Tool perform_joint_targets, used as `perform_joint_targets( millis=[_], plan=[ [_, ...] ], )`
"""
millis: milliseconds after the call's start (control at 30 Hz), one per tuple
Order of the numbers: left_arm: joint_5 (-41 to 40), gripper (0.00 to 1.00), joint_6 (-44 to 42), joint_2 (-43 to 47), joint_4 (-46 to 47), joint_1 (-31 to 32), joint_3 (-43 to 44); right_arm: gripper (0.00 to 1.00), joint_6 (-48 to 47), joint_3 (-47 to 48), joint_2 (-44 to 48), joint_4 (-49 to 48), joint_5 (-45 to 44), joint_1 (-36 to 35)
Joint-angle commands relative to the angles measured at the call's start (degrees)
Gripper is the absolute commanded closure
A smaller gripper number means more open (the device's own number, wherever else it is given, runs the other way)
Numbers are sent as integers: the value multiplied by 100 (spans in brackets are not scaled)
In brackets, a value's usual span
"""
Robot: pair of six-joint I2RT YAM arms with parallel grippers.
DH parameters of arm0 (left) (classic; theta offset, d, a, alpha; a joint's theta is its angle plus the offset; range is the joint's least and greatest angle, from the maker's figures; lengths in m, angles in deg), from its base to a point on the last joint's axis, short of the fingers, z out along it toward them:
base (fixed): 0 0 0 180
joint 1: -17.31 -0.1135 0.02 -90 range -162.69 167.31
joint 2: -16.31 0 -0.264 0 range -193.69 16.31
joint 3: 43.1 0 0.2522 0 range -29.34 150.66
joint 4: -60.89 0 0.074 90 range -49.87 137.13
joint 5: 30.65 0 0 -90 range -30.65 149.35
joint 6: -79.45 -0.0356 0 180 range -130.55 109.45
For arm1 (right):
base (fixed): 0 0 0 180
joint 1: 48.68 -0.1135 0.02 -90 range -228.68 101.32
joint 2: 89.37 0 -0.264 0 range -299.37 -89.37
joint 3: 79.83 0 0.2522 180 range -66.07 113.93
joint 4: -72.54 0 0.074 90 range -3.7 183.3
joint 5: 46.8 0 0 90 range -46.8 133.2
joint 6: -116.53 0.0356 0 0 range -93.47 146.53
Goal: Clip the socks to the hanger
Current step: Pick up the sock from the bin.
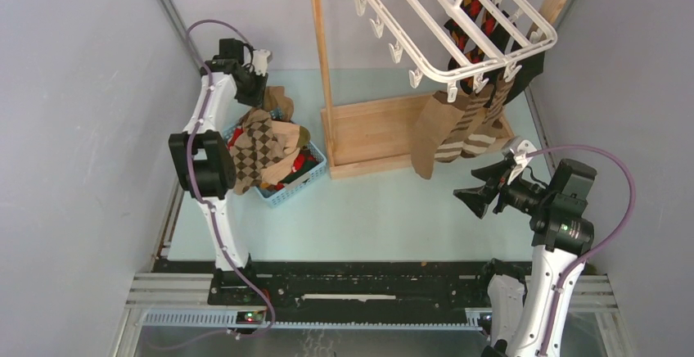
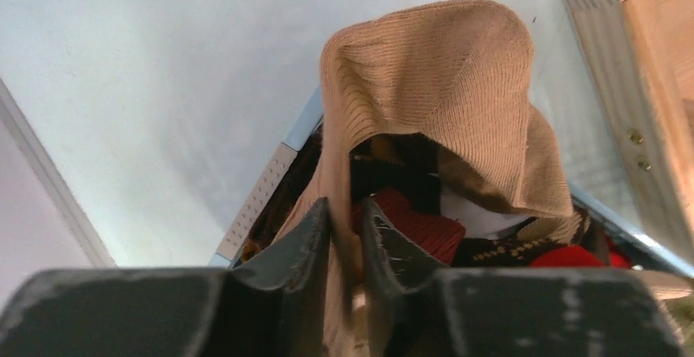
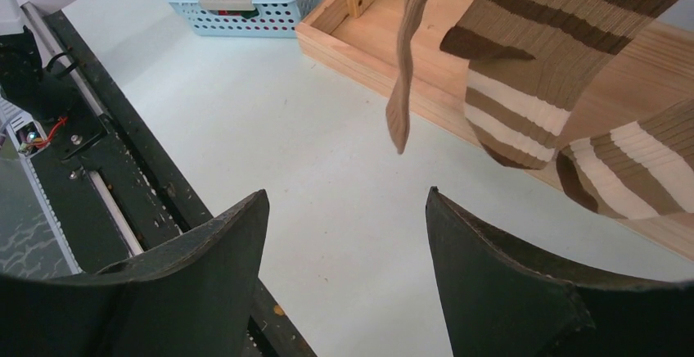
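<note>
Closest to my left wrist camera, the left jaws stand narrow with a fold of the plain tan sock [image 2: 442, 87] running down between them. I read that as a pinch on the fabric, though I cannot tell how firmly it bites. Beyond the tips the sock rises in a hooded fold over the blue basket [image 1: 290, 193], where more socks lie heaped, a brown argyle sock [image 1: 258, 148] draped over the near side and red knit showing underneath.

My right jaws are spread wide with nothing in them, hanging over the bare table [image 3: 311, 152] just in front of the wooden stand [image 1: 376, 132]. Above them, striped socks [image 3: 532, 87] and a tan one [image 1: 427, 140] dangle from the white hanger [image 1: 458, 25], which hooks over the stand's top rail. Several empty clips [image 1: 397, 50] show along its left edge.

I judge the tan sock to be light, limp and ribbed, so it should not slip, but it will sag and fold wherever I leave it unsupported. A thin single or double layer near the cuff is the place to hold, with a free edge left sticking out for a clip to take. Which end I have now I cannot tell. Neighbouring socks could snag and ride up with it.
</note>
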Motion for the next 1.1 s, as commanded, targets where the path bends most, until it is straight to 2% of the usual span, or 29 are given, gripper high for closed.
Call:
perform_joint_targets(
  millis=[0, 67, 100, 267, 400, 533, 767, 933, 1067],
  plan=[
    [-28, 84, 63, 76, 70, -9, 566, 22, 128, 6, -29, -214, 75, -42],
    [-57, 97, 147, 221, 81, -9, 611, 22, 132, 4, 3, -203, 68, -42],
    [-91, 100, 186, 339, 110, -9, 584, 22, 126, 6, 12, -196, 68, -42],
    [-188, 100, 559, 1436, 736, -9, -173, 22, 1, 6, 171, -134, 164, -57],
    [156, 100, 976, 2438, 1163, 42, -937, 21, -224, 6, 340, -165, 265, -177],
    [489, 100, 1036, 3518, 1616, 206, -1918, 21, -311, 6, 528, -353, 349, -456],
    [696, 100, 491, 5864, 2775, 1265, -3970, 19, -196, 6, 756, -842, 307, -1388],
    [2030, 100, -593, 7479, 3669, 1984, -5679, 19, 301, 6, 783, -1365, 207, -2058],
    [2984, 100, -356, 8235, 4189, 2569, -6339, 19, 870, 6, 751, -1859, 252, -2487]
  ],
)
